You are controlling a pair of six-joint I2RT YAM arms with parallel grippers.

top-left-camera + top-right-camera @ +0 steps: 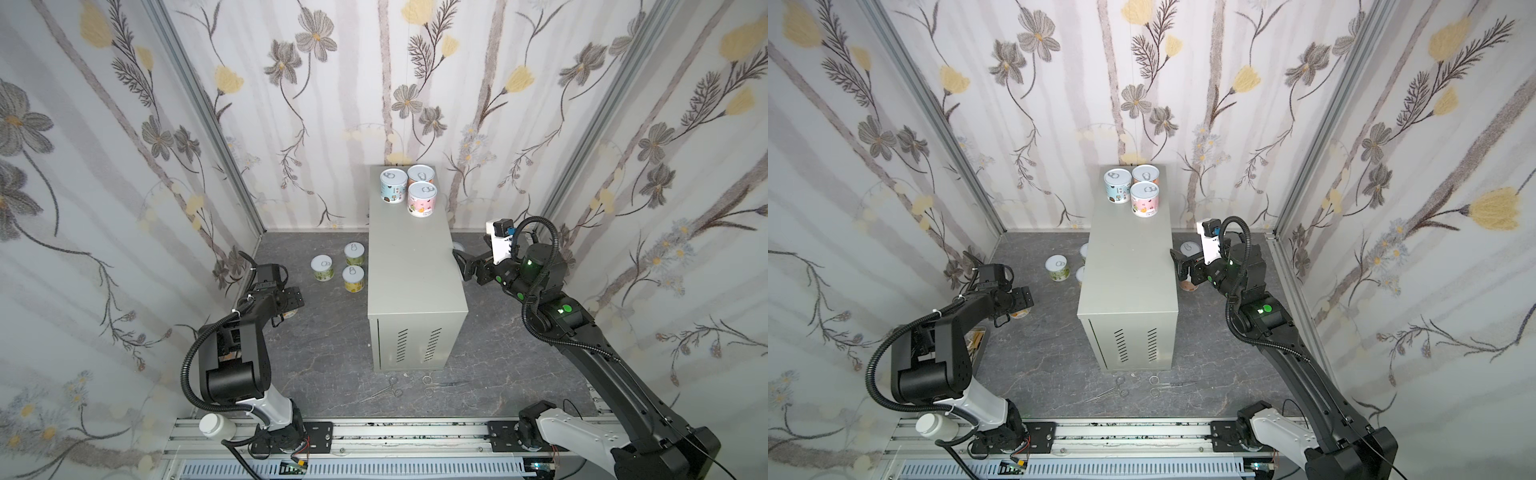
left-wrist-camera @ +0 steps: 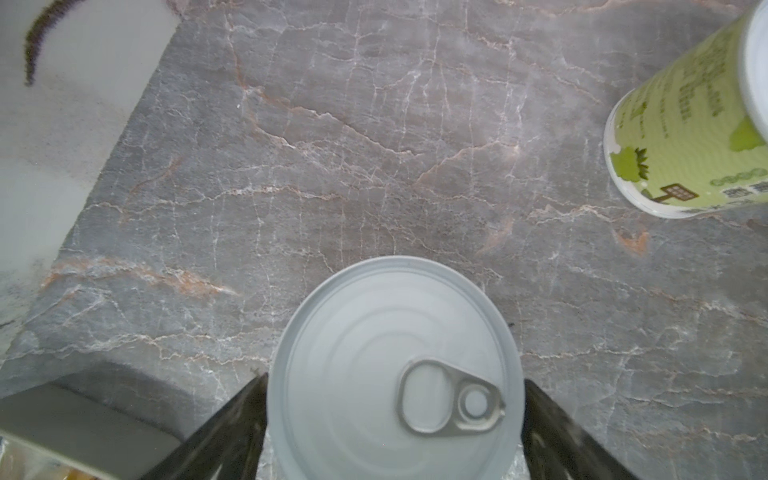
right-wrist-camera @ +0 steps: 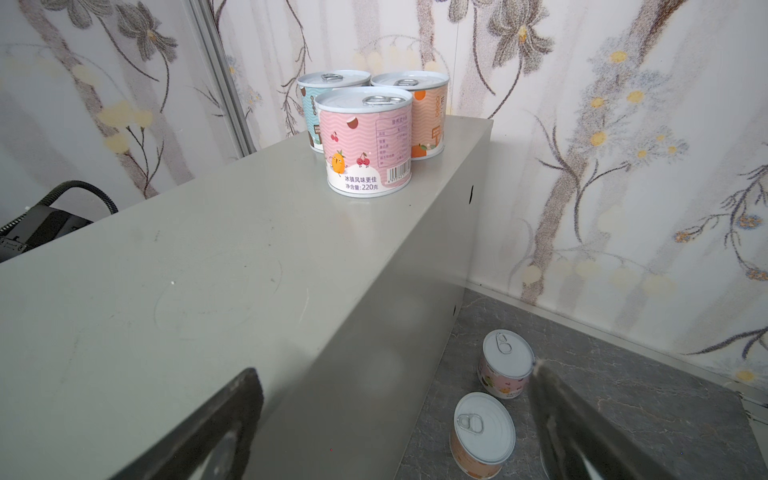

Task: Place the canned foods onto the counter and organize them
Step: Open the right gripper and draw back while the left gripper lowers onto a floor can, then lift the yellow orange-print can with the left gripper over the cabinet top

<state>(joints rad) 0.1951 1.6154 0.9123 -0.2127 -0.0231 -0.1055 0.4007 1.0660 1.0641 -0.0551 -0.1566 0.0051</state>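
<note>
While the right gripper (image 3: 395,370) hangs wide open and empty by the counter's (image 1: 409,257) right edge, the left gripper (image 2: 395,381) is the one at work. A can (image 2: 353,324) stands upright on the floor (image 2: 374,145) near its left edge, straight below that hand, lid up, axis vertical. The fingers (image 2: 232,424) flank it on both sides and seem to touch it; whether they've truly bitten I can't tell. Three cans (image 1: 422,198) sit clustered at the counter's far end, across most of its width. From this can the counter lies off to the right and stands much taller — so I'd reckon a straight lift first, then across.
</note>
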